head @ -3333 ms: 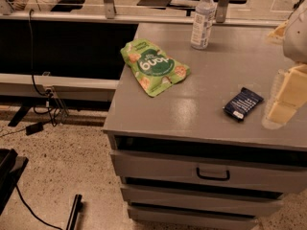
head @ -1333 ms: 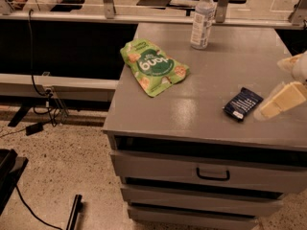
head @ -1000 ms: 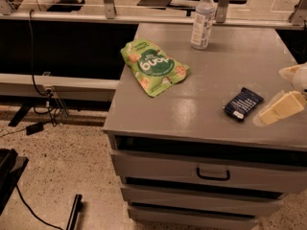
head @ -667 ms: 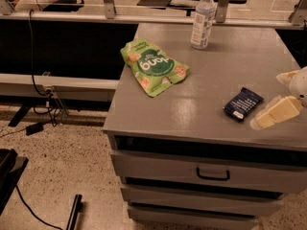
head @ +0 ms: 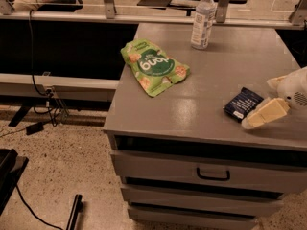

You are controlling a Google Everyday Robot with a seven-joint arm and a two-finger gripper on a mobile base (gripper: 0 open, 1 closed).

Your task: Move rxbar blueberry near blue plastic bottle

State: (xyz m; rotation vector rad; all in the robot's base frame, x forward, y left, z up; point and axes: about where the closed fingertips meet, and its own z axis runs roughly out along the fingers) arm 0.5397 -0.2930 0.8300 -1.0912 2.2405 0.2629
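fingers (head: 266,112) spread wide at far right, front one just beside rxbar blueberry (head: 242,102).

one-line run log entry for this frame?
phase: pre-grasp | rxbar blueberry: flat on table, ungrasped | hand: open, low, just right of it | blue plastic bottle: upright, far edge

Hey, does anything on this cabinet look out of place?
Nothing spilled or damaged. The green pouch lies askew, one corner past the cabinet's left edge. The bottle stands upright at the back; the bar lies flat beside the gripper, front right.
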